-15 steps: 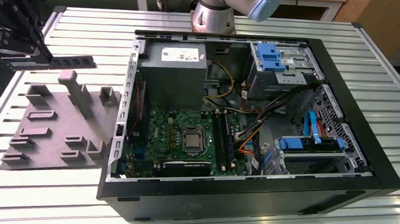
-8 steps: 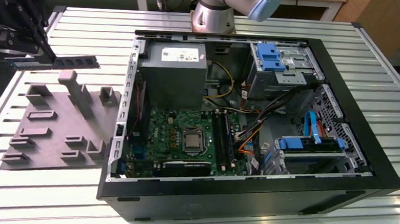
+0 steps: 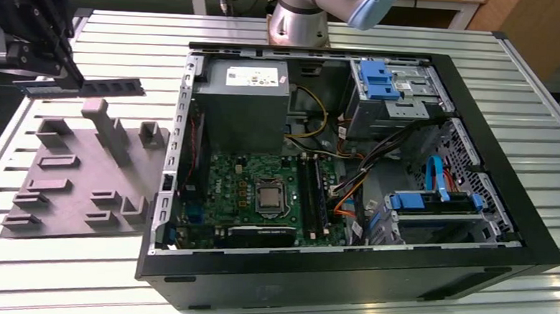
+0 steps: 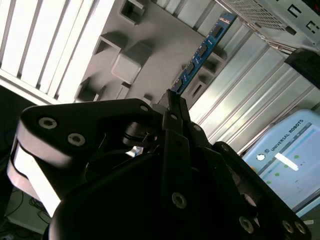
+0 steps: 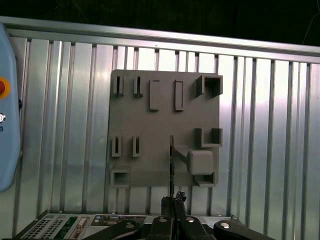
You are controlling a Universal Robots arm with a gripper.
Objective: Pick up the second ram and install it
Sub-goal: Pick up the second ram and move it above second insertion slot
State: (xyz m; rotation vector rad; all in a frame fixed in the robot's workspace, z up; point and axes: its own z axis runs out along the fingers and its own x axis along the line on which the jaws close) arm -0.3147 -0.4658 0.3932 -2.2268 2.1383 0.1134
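In the exterior view my gripper (image 3: 73,83) hangs at the far left, above the grey fixture block (image 3: 78,168), and is shut on the middle of the second ram (image 3: 113,87). The stick is held level in the air and points toward the open computer case (image 3: 507,212). In the second wrist view the ram (image 4: 201,54) juts out from the fingertips (image 4: 174,102) over the fixture (image 4: 150,60). The first wrist view has it edge-on as a thin dark line (image 5: 171,165) over the fixture (image 5: 165,120). The green motherboard (image 3: 249,191) with its long black slots (image 3: 314,198) lies inside the case.
Inside the case are a grey power supply (image 3: 240,101), blue drive cages (image 3: 380,79), blue cables (image 3: 439,181) and orange wiring (image 3: 345,203). The arm's base (image 3: 302,18) stands behind the case. A teach pendant (image 5: 7,125) lies on the slatted table (image 5: 280,125) beside the fixture.
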